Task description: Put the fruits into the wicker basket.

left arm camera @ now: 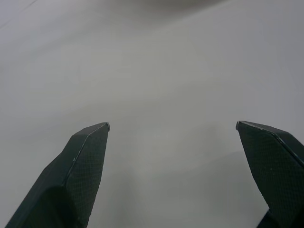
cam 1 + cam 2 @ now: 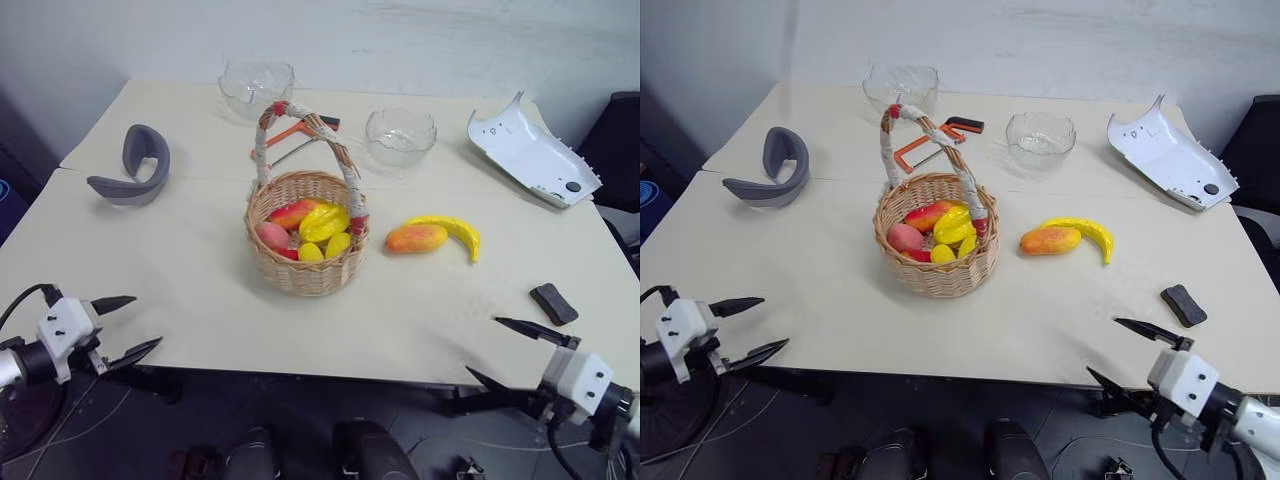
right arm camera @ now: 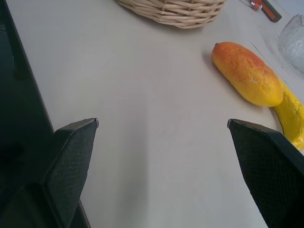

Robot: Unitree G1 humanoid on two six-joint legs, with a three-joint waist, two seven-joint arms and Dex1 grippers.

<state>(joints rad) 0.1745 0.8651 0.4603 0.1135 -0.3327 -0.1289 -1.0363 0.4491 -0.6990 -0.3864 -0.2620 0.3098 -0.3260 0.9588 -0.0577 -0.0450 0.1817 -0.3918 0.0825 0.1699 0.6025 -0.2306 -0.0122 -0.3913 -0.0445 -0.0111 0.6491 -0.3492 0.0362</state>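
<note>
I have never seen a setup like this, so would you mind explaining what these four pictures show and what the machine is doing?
This is a humanoid robot with two arms, each ending in a two-fingered black gripper. Two pictures come from cameras on its head, looking down over a table. The other two come from cameras on its wrists, looking out between each gripper's fingers.

The left gripper and right gripper hang open at the table's near edge, holding nothing.

On the table stands a wicker basket with small fruits in it. Beside it, on the robot's right, lie a mango and a banana, close together; these are to go into the basket. Farther back stand two glass bowls.
</note>
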